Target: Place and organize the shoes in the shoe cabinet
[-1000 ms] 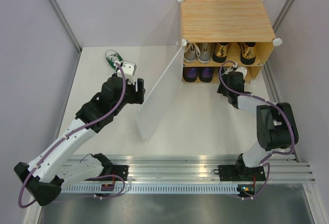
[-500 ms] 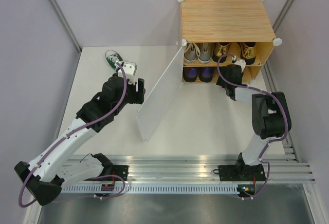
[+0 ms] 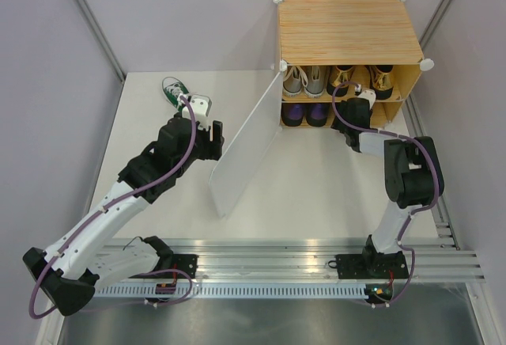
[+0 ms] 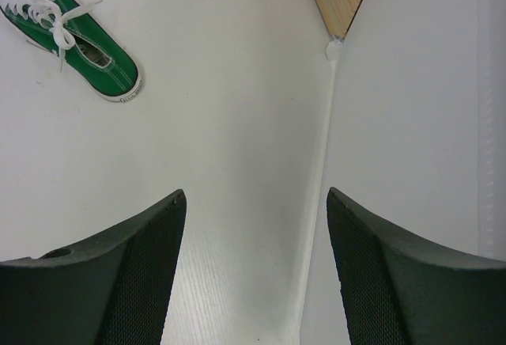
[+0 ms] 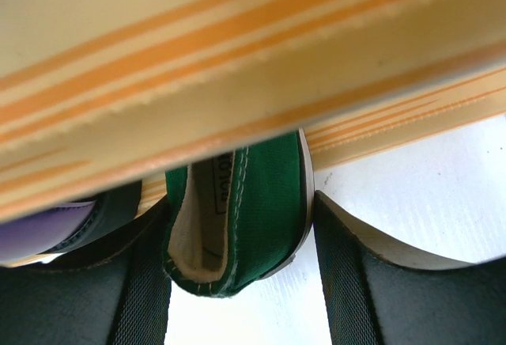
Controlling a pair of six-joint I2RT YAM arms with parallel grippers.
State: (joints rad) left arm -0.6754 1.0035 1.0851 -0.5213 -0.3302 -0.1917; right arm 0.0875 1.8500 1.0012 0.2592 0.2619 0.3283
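Green canvas shows between the fingers in the right wrist view; the right gripper (image 5: 239,226) is closed across the heel end of one green sneaker (image 5: 265,179), a finger pressed on each side of it; the toe is hidden under the cabinet's middle shelf board (image 5: 237,60), so I cannot tell how deep the shoe sits. Just left of it I see a purple dress shoe (image 5: 47,230); from above, the right arm reaches into the free right half of the lower shelf of the shoe cabinet (image 3: 348,32), beside the purple pair (image 3: 306,114); grey sneakers (image 3: 303,81) and gold shoes (image 3: 360,80) stand on the upper shelf.

The left gripper (image 4: 254,202) hangs wide open with nothing in it, over bare counter (image 3: 316,187) just beside the swung-out white door (image 3: 245,143); the second green sneaker (image 4: 71,36) lies alone on the counter's far left, well apart from the cabinet.

I judge these sneakers light and easy to carry; the canvas upper is soft and would fold under a squeeze, while the rubber sole edge is firmer and should not slip; so I would pinch low across the heel or mid-sole walls, as the right side does, rather than by the laces or tongue; the loose white laces could snag on the shelf edge.
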